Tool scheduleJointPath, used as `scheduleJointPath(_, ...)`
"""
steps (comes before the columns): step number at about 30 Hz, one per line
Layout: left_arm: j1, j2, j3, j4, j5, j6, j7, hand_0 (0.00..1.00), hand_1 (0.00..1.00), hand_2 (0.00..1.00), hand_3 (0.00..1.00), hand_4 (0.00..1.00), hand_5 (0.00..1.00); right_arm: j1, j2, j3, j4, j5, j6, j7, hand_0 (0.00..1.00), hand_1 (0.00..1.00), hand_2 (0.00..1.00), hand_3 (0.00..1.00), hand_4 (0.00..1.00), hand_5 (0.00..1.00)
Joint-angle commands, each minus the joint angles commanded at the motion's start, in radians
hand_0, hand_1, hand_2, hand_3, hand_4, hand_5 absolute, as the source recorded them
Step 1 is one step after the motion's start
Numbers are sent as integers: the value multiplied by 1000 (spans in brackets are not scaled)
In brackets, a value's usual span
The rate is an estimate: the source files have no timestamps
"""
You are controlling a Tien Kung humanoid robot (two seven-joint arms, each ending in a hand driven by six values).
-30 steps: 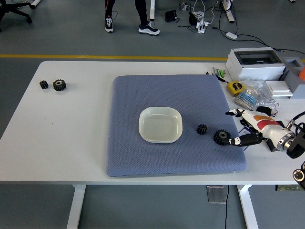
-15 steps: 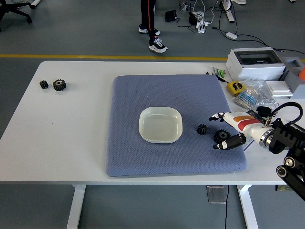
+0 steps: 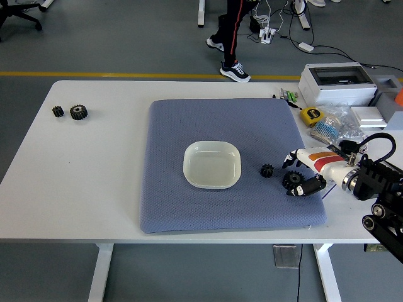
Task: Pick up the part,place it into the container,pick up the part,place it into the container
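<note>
Right arm: comes in from the lower right corner, black joints partly cut off by the frame edge, so the rest of it is out of shot.
Right hand (image 3: 306, 171): white with orange and red stripes, over the mat's right side. Fingers curl around the larger gear; thumb side sits below it, other fingers above. Honestly can't tell if it's really gripping or just cupped around it, the fingertips are tiny and dark against the gear.
Larger gear (image 3: 291, 180): black, on the mat, half hidden by the fingers.
Small gear (image 3: 267, 170): black, just left of the hand, lying free on the mat, between hand and dish.
Mat (image 3: 189, 207): blue-grey, covers the table's middle.
Dish (image 3: 212, 165): white, shallow, rounded square, centre of the mat, nothing in it.
Table (image 3: 88, 182): white.
Spare gears (image 3: 70, 112): two black ones side by side, far left, well away from the mat.
Clutter: yellow tape measure (image 3: 309, 115), a plastic bag (image 3: 334, 129) of bits too small to make out, a white box (image 3: 337, 83) at the far right.
Person (image 3: 232, 38): only legs and shoes show, cut off at the top.
</note>
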State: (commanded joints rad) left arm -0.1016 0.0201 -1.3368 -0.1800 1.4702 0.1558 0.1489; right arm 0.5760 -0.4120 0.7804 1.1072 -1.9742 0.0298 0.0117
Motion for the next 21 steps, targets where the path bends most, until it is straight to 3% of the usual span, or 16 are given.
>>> scheduleJointPath(17, -10, 0, -1, 0, 15, -3, 4, 670, 658, 626, 558, 574, 544, -3, 0, 2, -36, -3, 2, -8, 479, 543, 579, 539, 919, 255)
scheduleJointPath(18, -10, -1, -5, 0, 18, -3, 5, 671, 658, 626, 557, 572, 545, -3, 0, 2, -35, -1, -1, -7, 431, 497, 546, 534, 897, 227)
scheduleJointPath(21, -13, -2, -18, 0, 32, -3, 8, 671, 658, 626, 557, 572, 545, -1, -3, 1, -24, -1, -10, -6, 431, 497, 546, 534, 897, 227)
